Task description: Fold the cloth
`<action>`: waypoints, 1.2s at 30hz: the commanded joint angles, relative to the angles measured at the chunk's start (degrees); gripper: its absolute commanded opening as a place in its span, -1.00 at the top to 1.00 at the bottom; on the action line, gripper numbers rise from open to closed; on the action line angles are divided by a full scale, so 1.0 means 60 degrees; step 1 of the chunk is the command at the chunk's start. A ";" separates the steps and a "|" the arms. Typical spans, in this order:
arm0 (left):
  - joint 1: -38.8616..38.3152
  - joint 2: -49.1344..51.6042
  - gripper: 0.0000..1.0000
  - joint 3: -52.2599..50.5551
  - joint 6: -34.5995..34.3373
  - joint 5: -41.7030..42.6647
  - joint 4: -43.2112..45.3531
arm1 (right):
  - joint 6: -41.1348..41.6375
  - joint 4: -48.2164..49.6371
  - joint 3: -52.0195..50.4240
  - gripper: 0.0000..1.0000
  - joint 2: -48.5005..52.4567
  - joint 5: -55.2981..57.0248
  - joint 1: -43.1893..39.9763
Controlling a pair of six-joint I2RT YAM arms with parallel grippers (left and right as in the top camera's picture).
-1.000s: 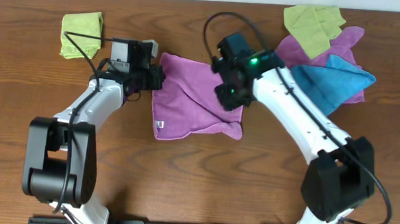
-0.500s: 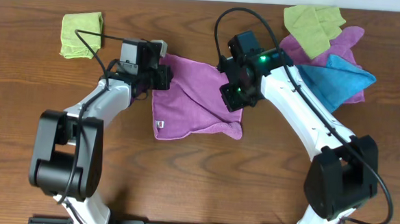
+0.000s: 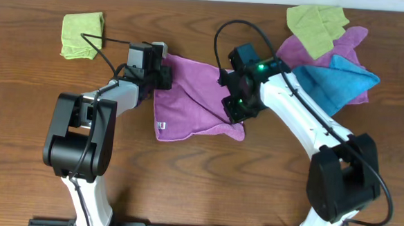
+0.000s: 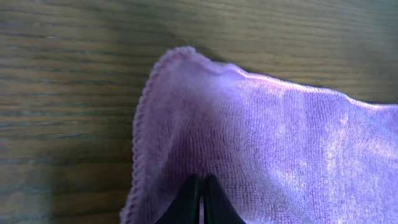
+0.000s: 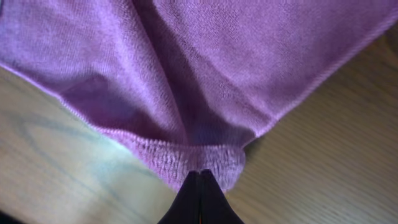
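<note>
The cloth [image 3: 189, 98] lies at mid-frame; the left claw [image 3: 165, 77] is closed and empty at its upper left corner, the right claw [image 3: 233, 116] above its right part. A folded green cloth [image 3: 81, 34] lies apart at upper left, while another green cloth [image 3: 316, 25], a second purple cloth [image 3: 348, 43] and a blue cloth [image 3: 339, 82] are heaped at upper right, beside the right arm [image 3: 305, 125]. The table [image 3: 198, 185] is brown wood.

The wooden table [image 3: 184, 188] carries the cloth [image 3: 192, 99], a green rag [image 3: 81, 34] and a mixed pile [image 3: 332, 78].

The right jaws are shut and empty above the cloth.
</note>
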 commanded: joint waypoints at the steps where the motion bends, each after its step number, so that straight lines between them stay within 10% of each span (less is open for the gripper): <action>1: 0.0004 0.0098 0.88 0.0007 0.0069 -0.0612 0.0018 | 0.0069 0.0703 -0.0408 0.97 -0.0200 -0.0543 0.0138; 9: 0.0007 0.0131 0.88 0.0007 0.0073 -0.1275 0.0022 | 0.0605 0.2696 -0.1399 0.97 -0.0200 -0.0335 0.0503; 36: -0.0109 0.0878 0.88 0.0007 0.0506 -0.1107 0.0062 | 0.1424 0.2014 -0.1891 0.97 -0.0200 0.0055 0.0528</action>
